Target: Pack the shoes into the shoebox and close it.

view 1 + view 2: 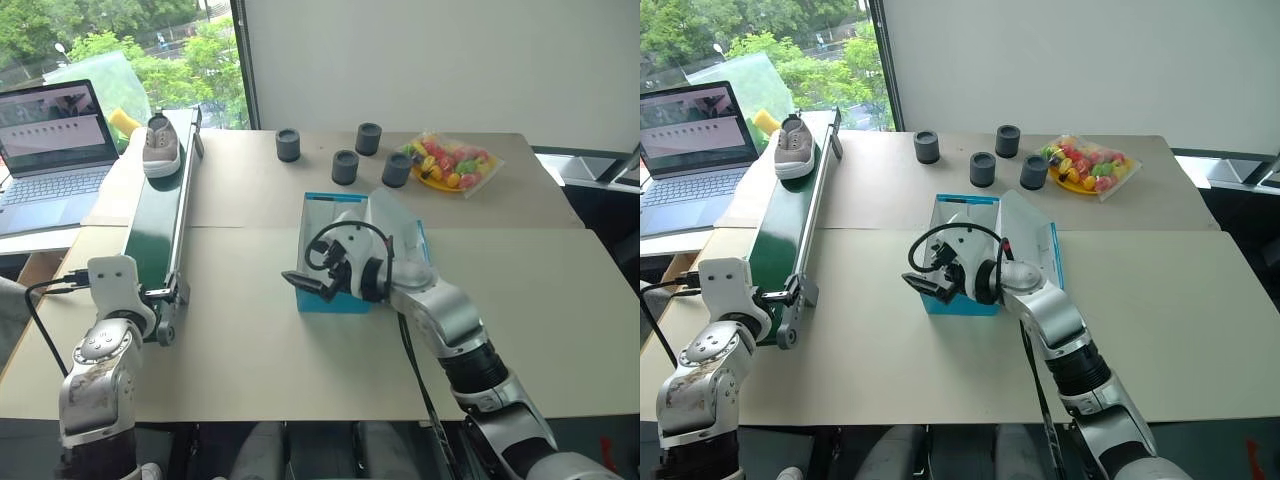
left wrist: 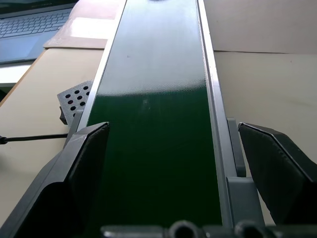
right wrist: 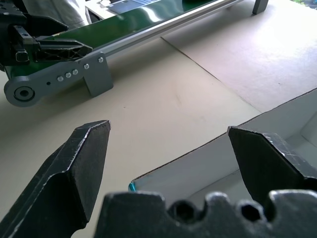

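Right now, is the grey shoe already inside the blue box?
No, the shoe sits at the far end of the green belt, apart from the open box.

You are in a lab or test room: a plain table (image 1: pixel 250 340) by a window (image 1: pixel 120 50), a laptop (image 1: pixel 55 150), a small green conveyor (image 1: pixel 160 220).
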`<state>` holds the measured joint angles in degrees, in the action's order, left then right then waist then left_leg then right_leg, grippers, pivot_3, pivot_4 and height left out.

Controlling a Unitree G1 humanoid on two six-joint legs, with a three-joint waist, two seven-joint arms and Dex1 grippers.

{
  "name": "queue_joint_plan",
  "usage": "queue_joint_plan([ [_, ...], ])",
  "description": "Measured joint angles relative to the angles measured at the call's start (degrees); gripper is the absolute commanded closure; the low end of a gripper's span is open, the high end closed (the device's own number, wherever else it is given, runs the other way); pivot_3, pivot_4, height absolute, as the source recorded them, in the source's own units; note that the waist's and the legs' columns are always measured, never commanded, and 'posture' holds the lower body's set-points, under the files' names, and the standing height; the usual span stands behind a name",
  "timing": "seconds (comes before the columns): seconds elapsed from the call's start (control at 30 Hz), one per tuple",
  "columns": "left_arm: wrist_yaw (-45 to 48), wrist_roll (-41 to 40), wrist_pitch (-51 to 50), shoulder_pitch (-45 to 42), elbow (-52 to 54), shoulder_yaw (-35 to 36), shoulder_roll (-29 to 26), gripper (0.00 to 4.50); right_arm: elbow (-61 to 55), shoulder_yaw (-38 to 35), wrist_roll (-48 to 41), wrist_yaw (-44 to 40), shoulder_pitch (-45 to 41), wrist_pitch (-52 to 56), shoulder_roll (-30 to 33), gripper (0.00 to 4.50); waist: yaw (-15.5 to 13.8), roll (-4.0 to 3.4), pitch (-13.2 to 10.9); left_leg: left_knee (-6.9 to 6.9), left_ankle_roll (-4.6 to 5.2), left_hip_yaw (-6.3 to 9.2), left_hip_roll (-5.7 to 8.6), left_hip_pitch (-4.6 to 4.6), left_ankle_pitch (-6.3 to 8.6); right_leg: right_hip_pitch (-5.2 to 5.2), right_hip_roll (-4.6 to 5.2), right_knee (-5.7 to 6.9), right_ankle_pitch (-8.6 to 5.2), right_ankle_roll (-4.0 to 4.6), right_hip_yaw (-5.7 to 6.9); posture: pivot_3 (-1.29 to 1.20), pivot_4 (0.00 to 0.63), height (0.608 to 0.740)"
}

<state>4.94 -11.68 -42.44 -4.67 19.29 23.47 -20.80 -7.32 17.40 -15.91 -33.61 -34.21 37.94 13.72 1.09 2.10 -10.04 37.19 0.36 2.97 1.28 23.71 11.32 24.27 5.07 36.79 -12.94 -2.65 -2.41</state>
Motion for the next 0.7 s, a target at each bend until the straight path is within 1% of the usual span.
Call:
queue_joint_plan([
  [0.7, -0.17, 0.0, -0.38, -0.06, -0.42, 0.37, 0.02, 0.04, -0.05, -0.82, 0.34, 1.87, 0.98, 0.01, -1.36, 0.0, 0.01, 0.0, 0.0, 0.0, 0.0, 0.0, -0.01, -0.03, 0.0, -0.01, 0.0, 0.01, 0.0, 0.0, 0.0, 0.0, 0.15, 0.731],
])
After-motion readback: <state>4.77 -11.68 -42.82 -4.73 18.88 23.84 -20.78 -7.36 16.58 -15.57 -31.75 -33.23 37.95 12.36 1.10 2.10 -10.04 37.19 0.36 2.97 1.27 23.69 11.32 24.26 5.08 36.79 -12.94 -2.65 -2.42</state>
